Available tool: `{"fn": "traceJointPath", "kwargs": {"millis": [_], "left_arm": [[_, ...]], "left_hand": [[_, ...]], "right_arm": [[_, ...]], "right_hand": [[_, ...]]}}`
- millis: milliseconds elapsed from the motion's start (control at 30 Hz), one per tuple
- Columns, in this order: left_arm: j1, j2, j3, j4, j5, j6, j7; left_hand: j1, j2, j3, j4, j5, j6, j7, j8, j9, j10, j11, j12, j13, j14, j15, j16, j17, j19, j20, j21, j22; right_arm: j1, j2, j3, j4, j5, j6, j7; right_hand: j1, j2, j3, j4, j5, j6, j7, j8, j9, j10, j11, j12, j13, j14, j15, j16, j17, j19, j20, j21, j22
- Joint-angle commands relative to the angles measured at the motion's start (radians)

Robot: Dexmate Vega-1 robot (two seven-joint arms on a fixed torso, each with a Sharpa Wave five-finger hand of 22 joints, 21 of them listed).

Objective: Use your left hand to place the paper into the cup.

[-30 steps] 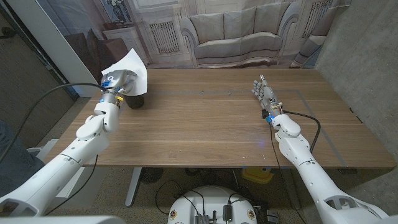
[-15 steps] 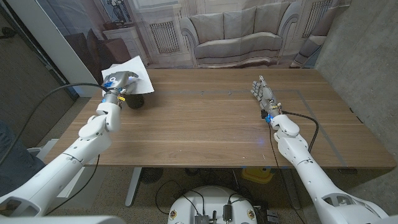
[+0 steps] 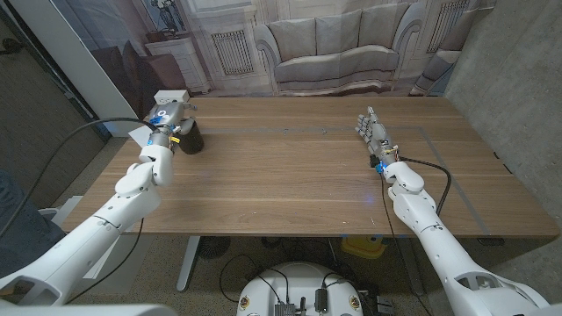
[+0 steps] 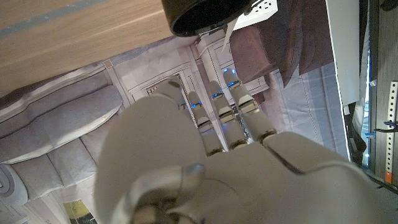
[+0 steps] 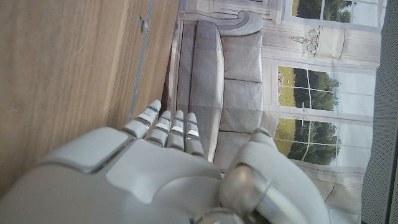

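behind wooden table (image 3: 299, 175), printed sofa backdrop (image 3: 334, 53)

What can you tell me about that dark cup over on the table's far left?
The cup is a small, dark, nearly black tumbler standing upright on the wooden table near its far left corner. Its material is hard to tell; the surface looks matte. The left wrist view shows its round open mouth with a dark inside. White paper shows to the left of it, past the hand, and whether any has gone inside cannot be told. The left hand hovers close beside its rim; contact is unclear.
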Motion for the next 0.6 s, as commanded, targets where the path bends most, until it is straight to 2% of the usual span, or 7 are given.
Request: {"fn": "traceJointPath", "kwargs": {"millis": [33, 333, 600], "left_arm": [[-0.003, -0.004, 0.015, -0.012, 0.011, 0.020, -0.013], [-0.008, 0.001, 0.023, -0.028, 0.019, 0.010, -0.014], [-0.002, 0.008, 0.018, -0.053, 0.021, 0.011, -0.018]], "left_hand": [[-0.009, -0.001, 0.001, 0.004, -0.001, -0.004, -0.003, -0.003, 0.000, -0.008, -0.005, 0.001, 0.003, -0.020, -0.128, -0.002, 0.002, -0.013, 0.003, 0.001, 0.001], [-0.033, -0.008, -0.007, 0.016, -0.002, -0.010, -0.013, -0.004, -0.001, -0.019, -0.007, 0.000, 0.003, -0.032, -0.135, 0.000, 0.002, -0.023, 0.006, 0.003, 0.000], [-0.047, -0.012, -0.011, 0.023, -0.003, -0.020, -0.011, -0.006, -0.001, -0.024, -0.009, 0.000, 0.002, -0.045, -0.135, 0.000, 0.002, -0.032, 0.009, 0.003, 0.000]], "right_arm": [[-0.004, -0.004, 0.006, 0.000, 0.007, -0.003, 0.007], [-0.019, -0.009, 0.010, -0.016, 0.007, 0.003, 0.005], [-0.035, -0.013, 0.013, -0.040, 0.009, 0.001, -0.002]], "right_hand": [[0.007, 0.002, -0.002, -0.005, 0.001, 0.005, -0.001, 0.001, 0.006, 0.008, 0.001, -0.003, 0.002, 0.006, -0.002, 0.001, 0.003, 0.006, -0.023, -0.001, 0.006], [0.007, 0.002, -0.003, -0.005, 0.001, 0.004, 0.000, 0.001, 0.006, 0.008, 0.001, -0.003, 0.002, 0.006, -0.002, 0.001, 0.003, 0.007, -0.022, -0.003, 0.006], [0.007, 0.003, -0.003, -0.006, 0.001, 0.005, 0.000, 0.001, 0.006, 0.009, 0.000, -0.003, 0.002, 0.006, -0.001, 0.001, 0.003, 0.007, -0.022, -0.004, 0.006]]}}
